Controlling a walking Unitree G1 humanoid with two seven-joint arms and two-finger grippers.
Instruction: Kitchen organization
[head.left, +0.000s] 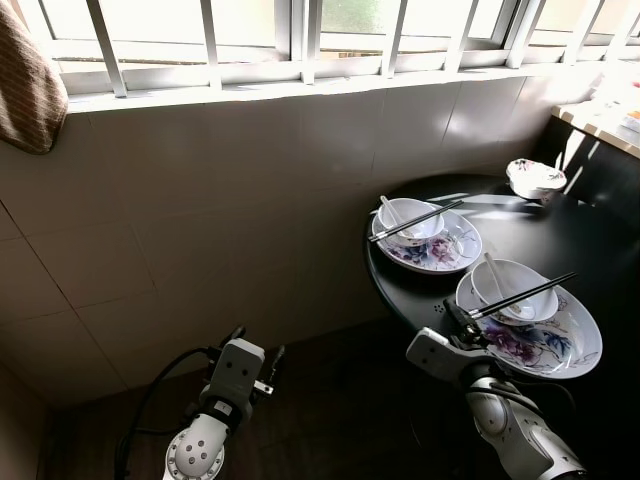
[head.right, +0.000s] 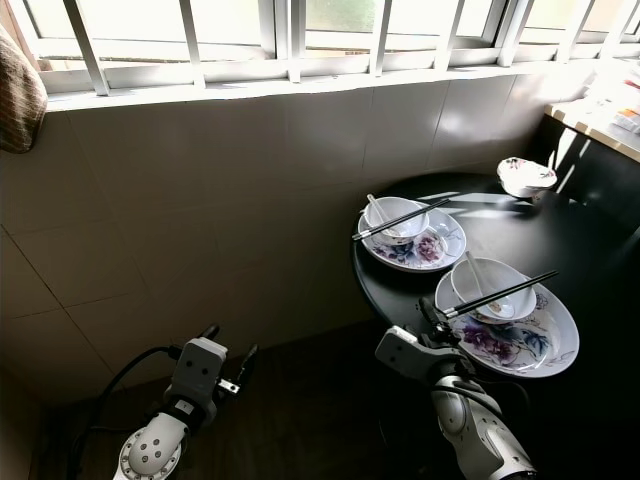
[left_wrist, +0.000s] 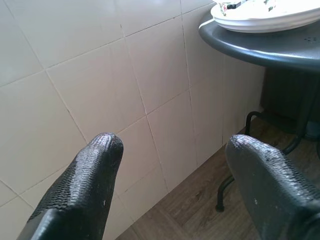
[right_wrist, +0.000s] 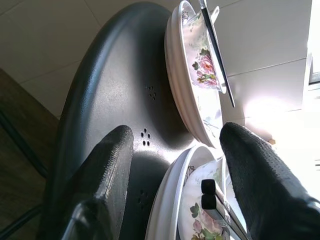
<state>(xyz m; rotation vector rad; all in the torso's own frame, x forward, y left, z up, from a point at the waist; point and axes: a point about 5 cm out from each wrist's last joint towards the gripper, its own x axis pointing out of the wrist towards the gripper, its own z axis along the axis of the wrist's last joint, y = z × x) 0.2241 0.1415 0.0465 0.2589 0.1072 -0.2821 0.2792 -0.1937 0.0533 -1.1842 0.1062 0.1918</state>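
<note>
The step in hand looks like the approach to the first place setting: the right gripper (head.left: 461, 322) hangs at the near rim of the round black metal table (head.left: 560, 235), its jaws spread wide and holding nothing. In the right wrist view the edge of the near floral-patterned white plate (right_wrist: 167, 200) sits between the two open fingers (right_wrist: 107, 170), with the butt ends of the black chopsticks (right_wrist: 210, 195) just ahead.

From the head views, the near plate (head.left: 560, 345) lies at about two o'clock from the right gripper, close beside it. It carries a white bowl (head.left: 515, 290) with a white spoon inside, and the chopsticks (head.left: 525, 295) rest across the bowl's rim. A second floral plate with bowl, spoon and chopsticks (head.left: 425, 235) sits further along the table at roughly twelve o'clock from the gripper, and a small patterned bowl (head.left: 535, 178) stands well apart at the far side, near one o'clock.

The next move likely calls for a short reach forward to close on either the chopstick ends or the plate rim; which one is meant cannot be told. The chopsticks are loose on the bowl and could roll off if nudged.

The left gripper (head.left: 250, 350) hangs low beside the tiled wall (head.left: 200, 200), at nine o'clock from the table, jaws open and empty.
</note>
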